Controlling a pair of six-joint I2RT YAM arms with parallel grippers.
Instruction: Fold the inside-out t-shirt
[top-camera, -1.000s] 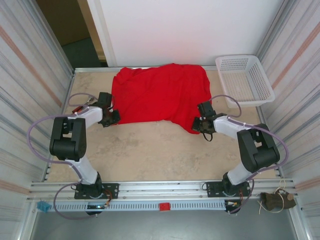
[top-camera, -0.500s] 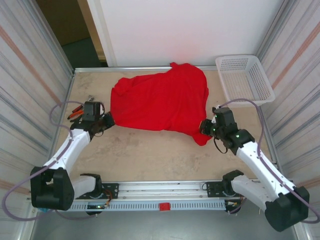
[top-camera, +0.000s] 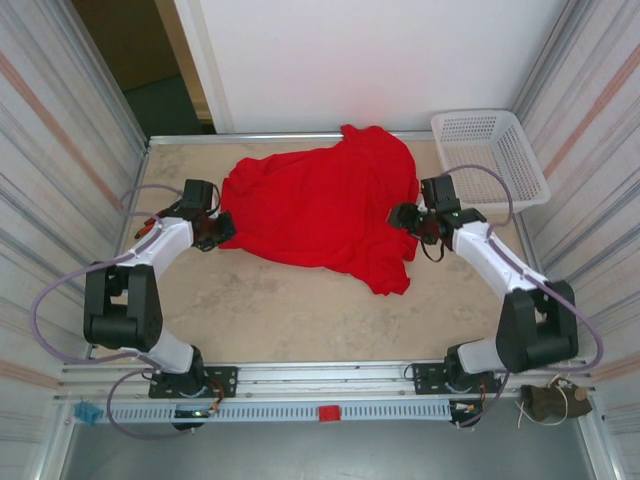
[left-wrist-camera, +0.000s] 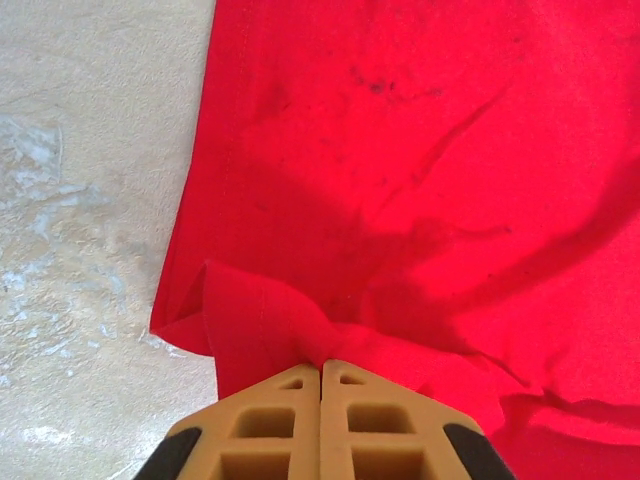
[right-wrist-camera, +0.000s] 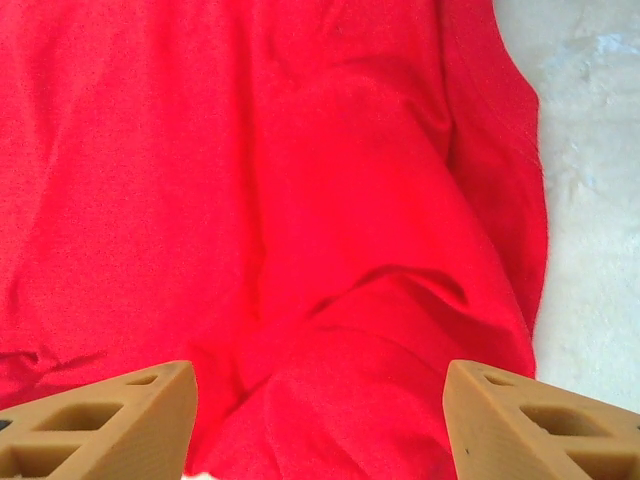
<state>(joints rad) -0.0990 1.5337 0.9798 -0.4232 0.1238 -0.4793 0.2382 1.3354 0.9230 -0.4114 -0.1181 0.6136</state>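
"Where is the inside-out t-shirt (top-camera: 320, 210)?"

"It lies spread out, a bit wrinkled, on the far half of the table (top-camera: 300, 310). It is bright red. One floppy corner points toward the near side, on the right."

"Is anything holding it?"

"Yes. The left gripper (top-camera: 216, 229) is at the shirt's left edge. From the left wrist you can see its fingers (left-wrist-camera: 280, 420) squeezed together, with a little bunch of red cloth pinched at the tips."

"And the other one?"

"The right gripper (top-camera: 403, 216) is at the shirt's right edge. Its fingers (right-wrist-camera: 120, 410) stand far apart. The red cloth lies under the gap between them, and nothing is pinched there."

"What else is there?"

"A white plastic basket (top-camera: 490, 160) sits in the far right corner, near the shirt."
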